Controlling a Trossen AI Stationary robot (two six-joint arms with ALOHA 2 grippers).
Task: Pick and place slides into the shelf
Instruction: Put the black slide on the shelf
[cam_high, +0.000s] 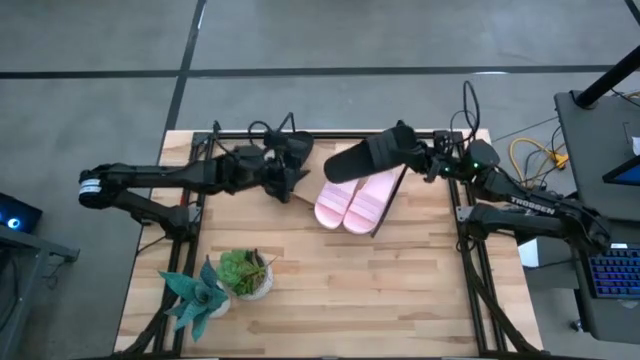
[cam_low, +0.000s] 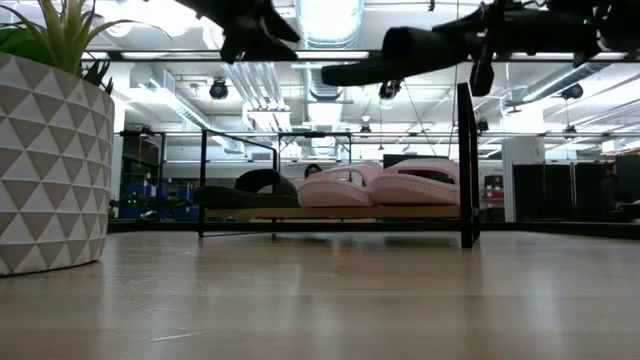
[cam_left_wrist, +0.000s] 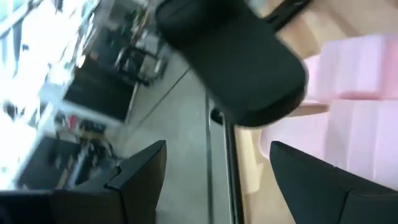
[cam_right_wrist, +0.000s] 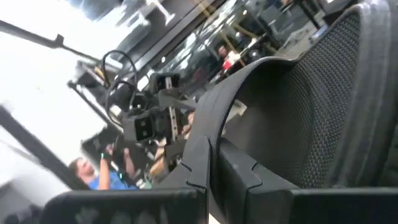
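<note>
My right gripper (cam_high: 422, 157) is shut on a black slide (cam_high: 365, 160) and carries it in the air over the far part of the shelf (cam_low: 330, 211); in the low view this slide (cam_low: 400, 50) hangs well above the board. Two pale pink slides (cam_high: 355, 200) lie side by side, soles down, on the shelf. A second black slide (cam_low: 250, 188) rests on the shelf's left part, hidden in the high view under my left arm. My left gripper (cam_high: 290, 170) hovers open above that end, touching nothing. My right gripper holds the black slide by its wide strap (cam_right_wrist: 214, 134), whose edge runs down between the two fingers (cam_right_wrist: 261, 177). The fingers come in roughly level from the table's right. The slide is lifted clear and reaches out from the gripper toward the table's left, its textured footbed (cam_right_wrist: 323, 93) showing.
Two potted plants (cam_high: 245, 272) (cam_high: 195, 295) stand near the table's near left corner; the patterned pot (cam_low: 50, 170) fills the low view's left. The shelf's black wire posts (cam_low: 466, 165) rise above its board. Bare wood lies between the shelf and the near edge.
</note>
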